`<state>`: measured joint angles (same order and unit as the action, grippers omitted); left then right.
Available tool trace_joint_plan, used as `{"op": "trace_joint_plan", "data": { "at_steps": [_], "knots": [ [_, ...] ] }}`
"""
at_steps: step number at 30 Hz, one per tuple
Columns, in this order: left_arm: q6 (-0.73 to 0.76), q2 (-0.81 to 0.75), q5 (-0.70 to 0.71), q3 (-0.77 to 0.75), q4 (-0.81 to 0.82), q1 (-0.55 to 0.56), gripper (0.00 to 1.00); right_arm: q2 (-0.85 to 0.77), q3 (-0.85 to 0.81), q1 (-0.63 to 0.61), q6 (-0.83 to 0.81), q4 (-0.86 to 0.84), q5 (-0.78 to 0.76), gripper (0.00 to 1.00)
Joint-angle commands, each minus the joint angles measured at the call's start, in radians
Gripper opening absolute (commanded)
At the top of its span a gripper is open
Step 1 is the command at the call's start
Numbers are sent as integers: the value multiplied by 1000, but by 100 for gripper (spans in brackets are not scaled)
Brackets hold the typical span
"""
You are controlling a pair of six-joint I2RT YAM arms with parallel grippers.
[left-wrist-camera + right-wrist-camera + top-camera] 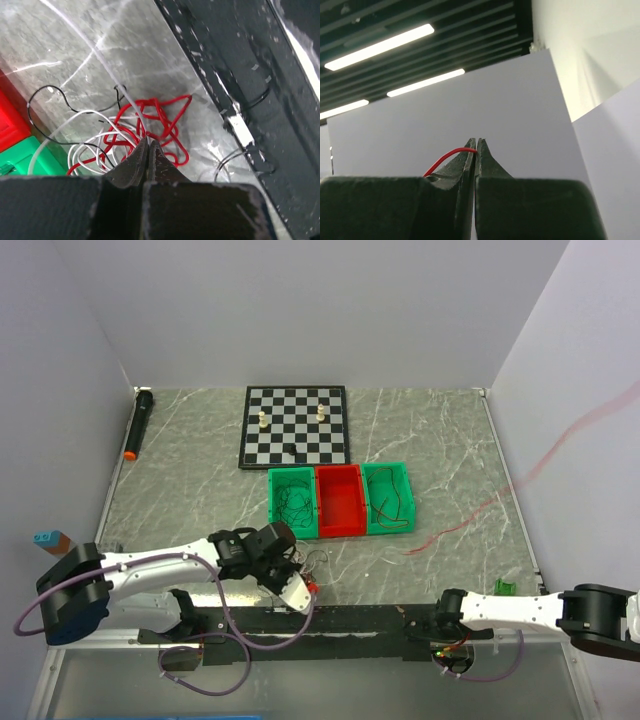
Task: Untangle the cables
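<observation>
My left hand (148,142) is pressed together, tips down in the cables (155,125). It looks pinched on the taut white strand. The tangle sits on the bench (450,440) near the front edge, just in front of the bins: red, white and black loops crossing each other, one white strand running off taut.

My right hand (476,142) is pressed together on a red strand (447,155) and points up, well apart from the pile. I can't trace where that strand leads.

Progress looks early to middle. Thin dark wires lie in the left green bin (292,532) and a red one in the right green bin (390,528), probably sorted ones. Left to do: the main knot, with red and white not yet separated and black looped alongside.
</observation>
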<state>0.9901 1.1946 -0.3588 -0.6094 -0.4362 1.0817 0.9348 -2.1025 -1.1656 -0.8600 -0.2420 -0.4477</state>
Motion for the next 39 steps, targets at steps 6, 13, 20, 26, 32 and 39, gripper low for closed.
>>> {"op": "trace_joint_plan", "data": {
  "at_steps": [6,13,20,26,32,39],
  "knots": [
    [188,-56,21,16,-134,1,1,82,-45,-5,-54,23,15,0],
    [240,-79,53,52,-160,-2,1,150,-105,-6,-161,-23,-2,0],
    [352,-92,145,132,-188,0,1,205,-280,-6,-232,-37,72,0],
    [407,-95,193,163,-254,-8,1,124,-113,-6,-246,-135,50,0],
    [479,-87,274,195,-354,-12,1,114,-174,-6,-218,-109,67,0],
    [359,-78,230,160,-244,-16,1,78,-159,-8,-191,-92,66,0]
  ]
}}
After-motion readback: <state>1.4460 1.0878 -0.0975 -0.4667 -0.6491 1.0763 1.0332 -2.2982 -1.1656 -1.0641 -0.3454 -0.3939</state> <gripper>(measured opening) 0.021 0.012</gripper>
